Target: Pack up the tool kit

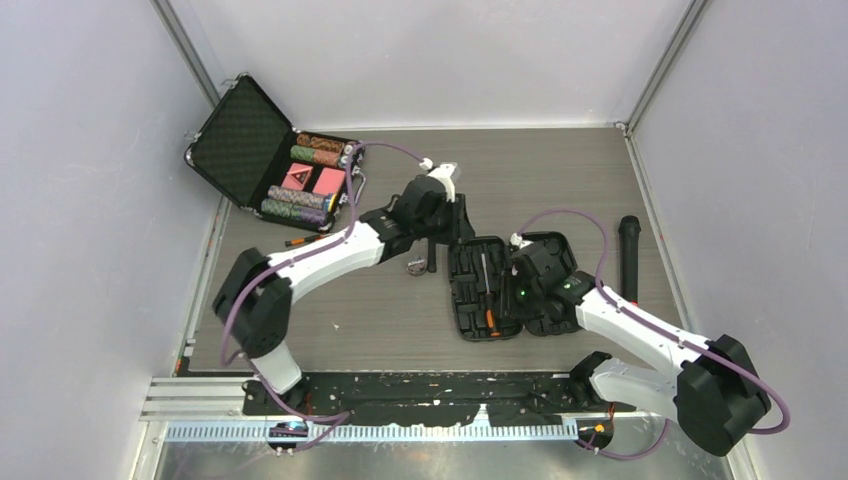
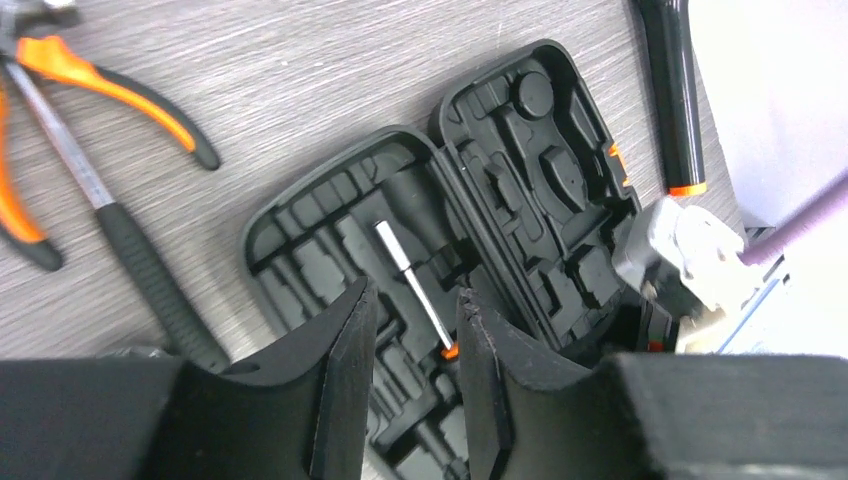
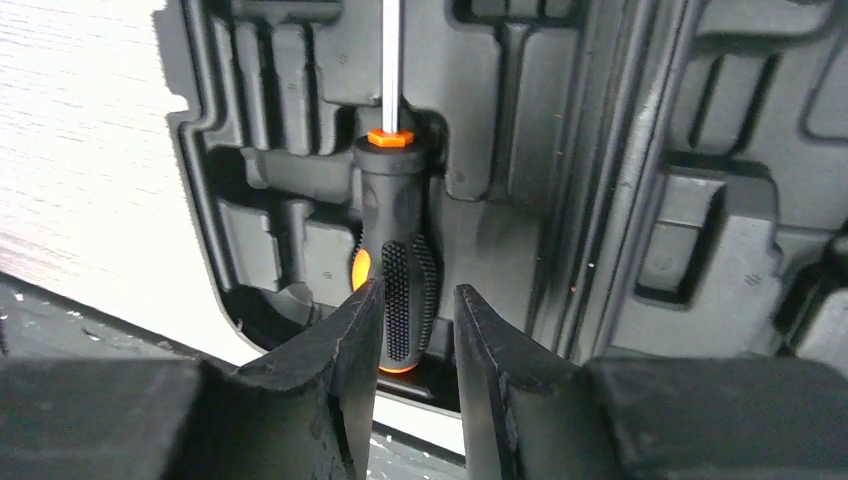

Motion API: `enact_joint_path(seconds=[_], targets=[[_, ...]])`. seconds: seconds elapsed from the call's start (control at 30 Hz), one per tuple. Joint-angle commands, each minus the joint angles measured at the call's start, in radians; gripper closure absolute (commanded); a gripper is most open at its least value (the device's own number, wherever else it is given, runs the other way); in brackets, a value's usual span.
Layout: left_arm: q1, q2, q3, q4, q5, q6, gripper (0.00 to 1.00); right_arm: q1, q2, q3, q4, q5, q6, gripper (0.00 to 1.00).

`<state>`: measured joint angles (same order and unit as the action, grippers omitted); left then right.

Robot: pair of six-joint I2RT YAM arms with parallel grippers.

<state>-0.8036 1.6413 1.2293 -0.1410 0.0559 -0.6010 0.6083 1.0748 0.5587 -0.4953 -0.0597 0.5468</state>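
The tool kit case [image 1: 478,290] lies open on the table, both moulded halves up. It also shows in the left wrist view [image 2: 545,170]. An orange-and-black screwdriver [image 3: 396,245] lies in a slot of the left half; its silver shaft [image 2: 408,275] points away. My right gripper [image 3: 415,330] is open, its fingers either side of the handle's butt end. In the top view it [image 1: 502,314] hangs over the case's near part. My left gripper [image 2: 412,335] is open and empty above the case's left half, at its far edge in the top view [image 1: 440,242].
Orange-handled pliers [image 2: 70,95] and a black-handled hammer [image 2: 135,265] lie on the table left of the case. A black tool with an orange ring [image 1: 629,255] lies right of it. An open briefcase of poker chips [image 1: 270,165] stands at the back left.
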Motion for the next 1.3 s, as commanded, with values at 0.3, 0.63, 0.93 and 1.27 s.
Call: enact_joint_path(seconds=[0.3,0.63,0.93,1.27], targets=[[-0.041,0.266,0.178,0.084,0.132,-0.116,0.83,-0.013,-0.009,-0.064,0.170,-0.082,0.046,0.62],[-0.048,0.291,0.133,0.078,0.130,-0.127,0.89,-0.013,-0.006,-0.036,0.095,-0.092,0.027,0.62],[-0.049,0.330,0.145,0.063,0.131,-0.120,0.89,-0.013,-0.012,-0.003,0.038,-0.114,0.012,0.60],[-0.048,0.379,0.156,0.038,0.131,-0.120,0.89,-0.013,0.033,0.003,0.042,-0.131,0.000,0.61]])
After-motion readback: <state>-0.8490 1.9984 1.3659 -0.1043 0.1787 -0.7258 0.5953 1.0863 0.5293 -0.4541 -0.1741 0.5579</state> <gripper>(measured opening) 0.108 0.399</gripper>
